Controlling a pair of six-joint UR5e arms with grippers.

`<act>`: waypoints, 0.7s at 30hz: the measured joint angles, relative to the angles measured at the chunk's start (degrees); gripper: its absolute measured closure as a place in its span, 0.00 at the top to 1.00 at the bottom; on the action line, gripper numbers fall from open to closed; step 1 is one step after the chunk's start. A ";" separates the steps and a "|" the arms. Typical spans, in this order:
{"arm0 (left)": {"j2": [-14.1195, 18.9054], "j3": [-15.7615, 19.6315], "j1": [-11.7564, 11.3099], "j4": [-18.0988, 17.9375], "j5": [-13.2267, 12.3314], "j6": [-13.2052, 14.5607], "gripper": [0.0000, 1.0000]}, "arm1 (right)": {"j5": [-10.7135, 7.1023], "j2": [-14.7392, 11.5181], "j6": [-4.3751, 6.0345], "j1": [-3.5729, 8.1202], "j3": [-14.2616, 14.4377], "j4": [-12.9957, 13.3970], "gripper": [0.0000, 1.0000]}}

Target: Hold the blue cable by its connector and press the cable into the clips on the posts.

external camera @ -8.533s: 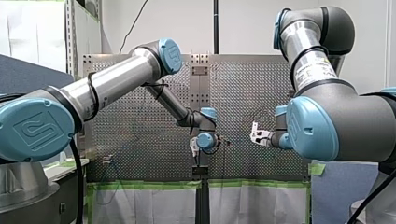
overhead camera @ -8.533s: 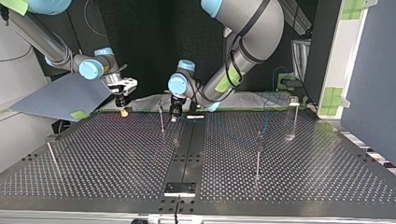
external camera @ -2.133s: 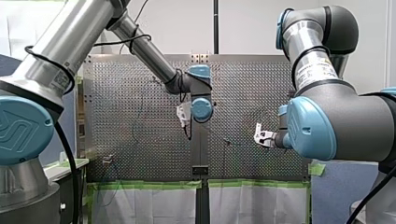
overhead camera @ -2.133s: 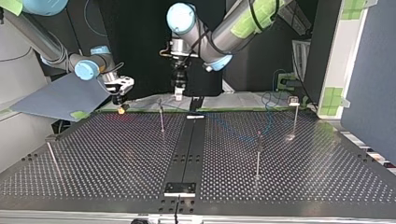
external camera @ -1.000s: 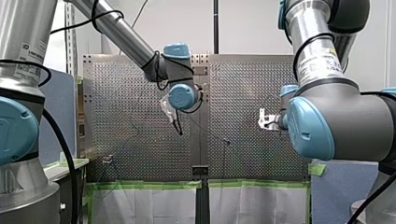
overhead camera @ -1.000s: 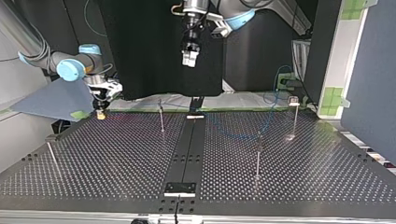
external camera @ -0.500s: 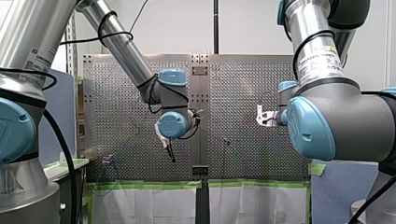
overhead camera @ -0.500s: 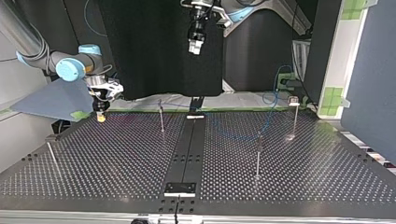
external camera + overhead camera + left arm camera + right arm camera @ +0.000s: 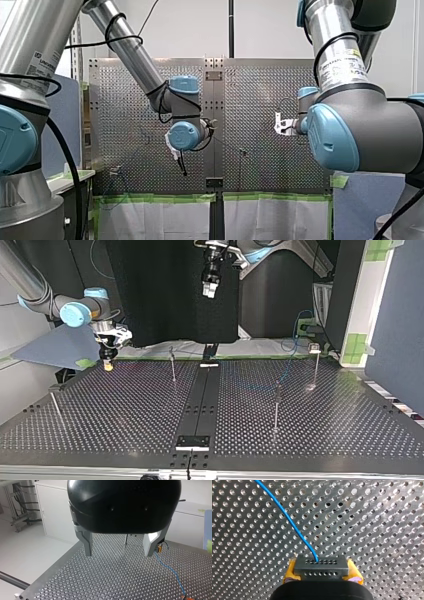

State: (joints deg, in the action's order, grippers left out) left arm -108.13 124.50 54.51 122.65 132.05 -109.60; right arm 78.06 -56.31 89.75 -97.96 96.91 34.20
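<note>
In the top view, my right hand point(image 9: 107, 364), connector point(image 9: 321, 568) in it, is hovering at the bench's point(image 9: 125, 415) far left corner; my left hand point(image 9: 208, 293) is hanging high above the far middle.

brushed silver tubes, grey housings and pale blue round caps point(image 9: 183, 136) with an embossed logo on my left arm point(image 9: 141, 66) and my right arm point(image 9: 350, 120). black cables point(image 9: 118, 26) looped round the silver links. white labels point(image 9: 340, 67), a yellow patch on the right one. black domed shell and two grey metal fingers point(image 9: 87, 545) on my left gripper point(image 9: 119, 546). yellow pads point(image 9: 291, 571) on my right gripper point(image 9: 322, 568).
</note>
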 joint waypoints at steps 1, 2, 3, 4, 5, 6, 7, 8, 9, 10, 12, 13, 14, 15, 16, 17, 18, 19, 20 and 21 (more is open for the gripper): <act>0.00 0.00 0.00 0.00 0.00 0.00 0.99 | 0.00 0.00 0.00 0.00 0.00 0.00 0.00; 0.00 0.00 0.00 0.00 0.00 0.00 0.99 | 0.00 0.00 0.00 0.00 0.00 0.00 0.00; 0.00 0.00 0.00 0.00 0.00 0.00 0.99 | 0.00 0.00 0.00 0.00 0.00 0.00 0.00; 0.00 0.00 0.00 0.00 0.00 0.00 0.99 | 0.00 0.00 0.00 0.00 -0.01 0.00 0.00; 0.00 0.00 0.00 0.00 0.00 0.00 0.99 | 0.00 0.00 0.00 0.00 0.00 0.00 0.00; 0.00 0.00 0.00 0.00 0.00 0.00 0.99 | 0.00 0.00 0.00 0.00 0.00 0.00 0.00; 0.00 0.00 0.00 0.00 0.00 0.00 0.99 | 0.00 0.00 0.00 0.00 0.00 0.00 0.00; 0.00 0.00 0.00 0.00 0.00 0.00 0.99 | 0.00 0.00 0.00 0.00 0.00 0.00 0.00; 0.00 0.00 0.00 0.00 0.00 0.00 0.99 | 0.00 0.00 0.00 0.00 0.00 0.00 0.00; 0.00 0.00 0.00 0.00 0.00 0.00 0.99 | 0.00 0.00 0.00 0.00 0.00 0.00 0.00; 0.00 0.00 0.00 0.00 0.00 0.00 0.99 | 0.00 0.00 0.00 0.00 0.00 0.00 0.00; 0.00 0.00 0.00 0.00 0.00 0.00 0.99 | 0.00 0.00 0.00 0.00 0.00 0.00 0.00; 0.00 0.00 0.00 0.00 0.00 0.00 0.99 | 0.00 0.00 0.00 0.00 0.00 0.00 0.00; 0.00 0.00 0.00 0.00 0.00 0.00 0.99 | 0.00 0.00 0.00 0.00 0.00 0.00 0.00; 0.00 0.00 0.00 0.00 0.00 0.00 0.99 | 0.00 0.00 0.00 0.00 0.00 0.00 0.00; 0.00 0.00 0.00 0.00 0.00 0.00 0.99 | 0.00 0.00 0.00 0.00 0.00 0.00 0.00; 0.00 0.00 0.00 0.00 0.00 0.00 0.99 | 0.00 0.00 0.00 0.00 0.00 0.00 0.00; 0.00 0.00 0.00 0.00 0.00 0.00 0.99 | 0.00 0.00 0.00 0.00 0.00 0.00 0.00; 0.00 0.00 0.00 0.00 0.00 0.00 0.99 | 0.00 0.00 0.00 0.00 0.00 0.00 0.00; 0.00 0.00 0.00 0.00 0.00 0.00 0.99 | 0.00 0.00 0.00 0.00 0.00 0.00 0.00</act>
State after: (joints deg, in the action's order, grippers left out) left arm -108.13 124.50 54.51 122.65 132.05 -109.60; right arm 78.06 -56.31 89.75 -97.96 96.90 34.20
